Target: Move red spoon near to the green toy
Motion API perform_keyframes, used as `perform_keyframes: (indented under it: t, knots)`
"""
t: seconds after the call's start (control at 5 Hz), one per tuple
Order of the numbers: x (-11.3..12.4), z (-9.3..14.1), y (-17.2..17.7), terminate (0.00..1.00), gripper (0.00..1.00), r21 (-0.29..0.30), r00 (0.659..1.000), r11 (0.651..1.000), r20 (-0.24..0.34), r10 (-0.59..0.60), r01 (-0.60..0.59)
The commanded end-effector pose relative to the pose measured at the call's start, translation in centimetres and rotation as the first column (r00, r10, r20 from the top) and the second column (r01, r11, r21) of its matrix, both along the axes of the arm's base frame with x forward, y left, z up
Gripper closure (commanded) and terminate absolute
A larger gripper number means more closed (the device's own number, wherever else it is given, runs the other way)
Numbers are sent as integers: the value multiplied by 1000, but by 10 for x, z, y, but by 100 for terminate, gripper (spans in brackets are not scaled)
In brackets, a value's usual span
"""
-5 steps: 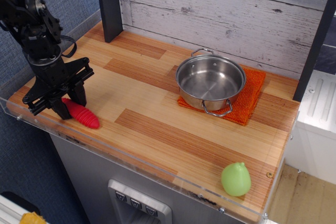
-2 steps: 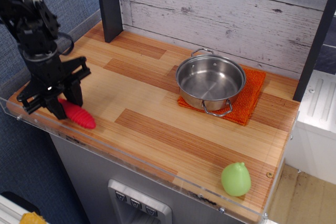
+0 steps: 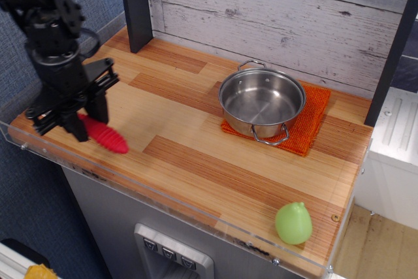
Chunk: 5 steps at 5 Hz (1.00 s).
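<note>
The red spoon (image 3: 110, 137) is at the front left of the wooden counter (image 3: 215, 168). Only its ribbed red handle shows, pointing right and toward the front; its bowl is hidden behind the gripper. My black gripper (image 3: 90, 126) is shut on the handle's left end, and the spoon looks slightly raised off the wood. The green toy (image 3: 293, 223) stands at the front right corner, far from the spoon.
A steel pot (image 3: 261, 101) sits on an orange cloth (image 3: 315, 119) at the back right. A dark post (image 3: 136, 4) stands at the back left. A clear plastic lip (image 3: 163, 195) runs along the counter's front edge. A whitewashed plank wall closes the back.
The gripper has risen a little and shifted slightly right, and the red spoon has moved with it; the handle tip now lies further right than before.
</note>
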<state>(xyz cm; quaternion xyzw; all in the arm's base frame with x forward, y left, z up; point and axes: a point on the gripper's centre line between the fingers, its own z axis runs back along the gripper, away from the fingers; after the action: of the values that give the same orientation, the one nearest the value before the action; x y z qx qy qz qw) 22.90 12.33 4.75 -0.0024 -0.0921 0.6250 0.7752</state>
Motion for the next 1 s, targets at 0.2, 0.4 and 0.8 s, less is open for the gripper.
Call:
perform_keyframes:
  t: [0.2,0.4,0.8]
  knots:
    - [11,7,-93,0,100,-32,993,995,63,-98,100]
    - [15,-4,-115,0,100,-42,986,987,57,-155,157]
    - [24,-28,-141,0,100,-64,986,985,64,-154,158]
